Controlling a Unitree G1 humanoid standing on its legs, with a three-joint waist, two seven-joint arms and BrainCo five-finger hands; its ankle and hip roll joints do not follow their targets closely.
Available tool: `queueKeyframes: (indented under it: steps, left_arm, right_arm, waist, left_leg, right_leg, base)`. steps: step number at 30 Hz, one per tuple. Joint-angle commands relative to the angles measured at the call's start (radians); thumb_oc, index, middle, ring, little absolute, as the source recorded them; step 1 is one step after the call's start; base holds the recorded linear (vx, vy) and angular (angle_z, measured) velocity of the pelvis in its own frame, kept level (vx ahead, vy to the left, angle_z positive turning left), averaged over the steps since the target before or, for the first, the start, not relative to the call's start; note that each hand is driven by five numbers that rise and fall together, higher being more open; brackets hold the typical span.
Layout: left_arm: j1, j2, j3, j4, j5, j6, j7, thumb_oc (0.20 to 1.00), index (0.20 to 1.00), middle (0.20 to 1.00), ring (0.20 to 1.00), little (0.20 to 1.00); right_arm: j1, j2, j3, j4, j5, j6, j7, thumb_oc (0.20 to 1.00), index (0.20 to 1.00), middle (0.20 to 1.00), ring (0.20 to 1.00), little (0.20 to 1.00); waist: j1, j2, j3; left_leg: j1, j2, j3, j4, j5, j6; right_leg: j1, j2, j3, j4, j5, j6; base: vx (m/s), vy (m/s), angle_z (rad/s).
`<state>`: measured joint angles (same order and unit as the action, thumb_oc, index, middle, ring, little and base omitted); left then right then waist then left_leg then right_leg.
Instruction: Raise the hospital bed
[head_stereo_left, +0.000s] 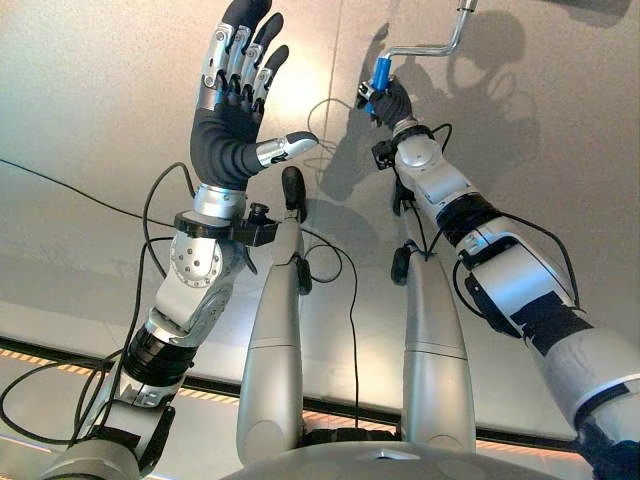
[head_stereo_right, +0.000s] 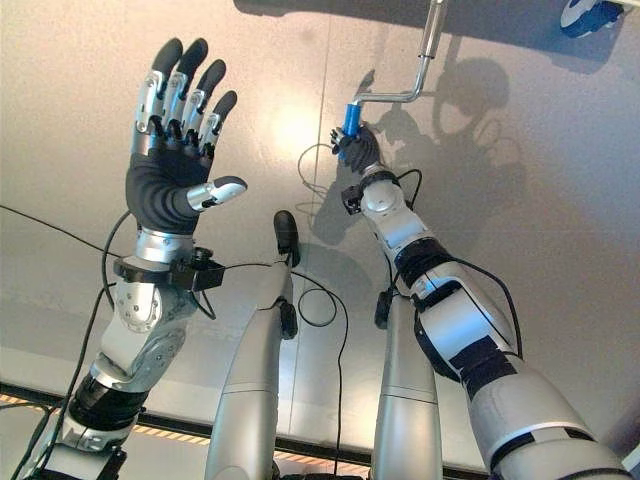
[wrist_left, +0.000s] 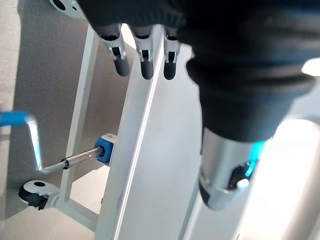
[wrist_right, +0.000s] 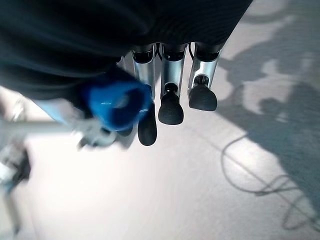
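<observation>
The bed's crank is a bent silver rod (head_stereo_left: 432, 46) with a blue handle (head_stereo_left: 381, 72) at its end. My right hand (head_stereo_left: 393, 101) is shut on that handle, arm stretched far forward. In the right wrist view the blue handle (wrist_right: 117, 105) lies in the palm with the fingers (wrist_right: 170, 107) curled round it. My left hand (head_stereo_left: 228, 130) is held up to the left of the crank, open, fingers straight and spread, holding nothing. The left wrist view shows the crank rod (wrist_left: 35, 145) running into a blue socket (wrist_left: 106, 148) on the white bed frame (wrist_left: 132, 165).
A caster wheel (wrist_left: 36, 192) sits at the foot of the bed frame, and another caster wheel (head_stereo_right: 590, 15) shows at the far right. The pale floor (head_stereo_left: 90, 90) lies under both arms. A thin light cable (wrist_right: 260, 190) loops on it near the right hand.
</observation>
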<state>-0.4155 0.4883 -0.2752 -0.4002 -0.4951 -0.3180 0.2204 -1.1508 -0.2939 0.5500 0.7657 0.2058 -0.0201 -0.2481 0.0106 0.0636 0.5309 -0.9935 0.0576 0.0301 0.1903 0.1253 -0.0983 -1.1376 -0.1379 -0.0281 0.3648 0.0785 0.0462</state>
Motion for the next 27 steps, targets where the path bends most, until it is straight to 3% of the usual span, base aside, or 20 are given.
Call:
queueKeyframes:
  steps: [1, 8, 11, 19, 27]
  left_arm:
    - [0.050, 0.023, 0.038, -0.095, 0.020, -0.062, 0.008, 1.000, 1.000, 1.000, 1.000, 1.000]
    - [0.083, 0.053, 0.047, -0.112, 0.025, -0.083, -0.007, 1.000, 1.000, 1.000, 1.000, 1.000]
    - [0.116, 0.082, 0.063, -0.117, 0.043, -0.099, -0.021, 1.000, 1.000, 1.000, 1.000, 1.000]
    - [0.172, 0.088, 0.108, -0.138, 0.029, -0.120, -0.057, 1.000, 1.000, 1.000, 1.000, 1.000]
    - [0.195, 0.071, 0.152, -0.150, -0.003, -0.137, -0.084, 1.000, 1.000, 1.000, 1.000, 1.000]
  right_arm:
    - [-0.021, 0.095, 0.121, -0.177, -0.114, -0.090, 0.052, 0.200, 0.200, 0.200, 0.200, 0.200]
    - [0.103, -0.090, 0.019, -0.566, 0.045, -0.211, 0.051, 0.200, 0.200, 0.200, 0.200, 0.200]
    - [0.287, -0.226, -0.130, -0.800, 0.132, -0.302, 0.040, 0.200, 0.200, 0.200, 0.200, 0.200]
    - [0.532, -0.253, -0.363, -0.957, 0.230, -0.392, 0.024, 0.200, 0.200, 0.200, 0.200, 0.200]
    - [0.623, -0.222, -0.518, -0.942, 0.223, -0.440, -0.064, 0.200, 0.200, 0.200, 0.200, 0.200]
  waist:
    - [-0.015, 0.041, -0.011]
    - [-0.031, 0.033, -0.011]
    - [-0.053, 0.030, -0.011]
    - [-0.079, 0.021, -0.011]
    - [-0.092, 0.014, -0.011]
  left_leg:
    - [0.014, -0.022, -0.001, 0.078, -0.094, 0.034]
    - [0.033, -0.020, 0.000, 0.076, -0.095, 0.034]
    - [0.057, -0.021, 0.006, 0.073, -0.098, 0.034]
    - [0.095, -0.023, 0.012, 0.055, -0.100, 0.032]
    - [0.124, -0.020, 0.018, 0.042, -0.101, 0.028]
  right_leg:
    - [0.058, 0.022, 0.009, -0.021, -0.030, 0.085]
    - [0.074, 0.021, 0.013, -0.018, -0.035, 0.088]
    - [0.097, 0.021, 0.017, -0.026, -0.033, 0.094]
    - [0.134, 0.028, 0.024, -0.050, -0.031, 0.100]
    - [0.159, 0.034, 0.031, -0.064, -0.032, 0.100]
  base:
    - [0.00, 0.000, 0.00]
    - [0.00, 0.000, 0.00]
    - [0.00, 0.000, 0.00]
    - [0.00, -0.008, -0.01]
    - [0.00, -0.009, 0.00]
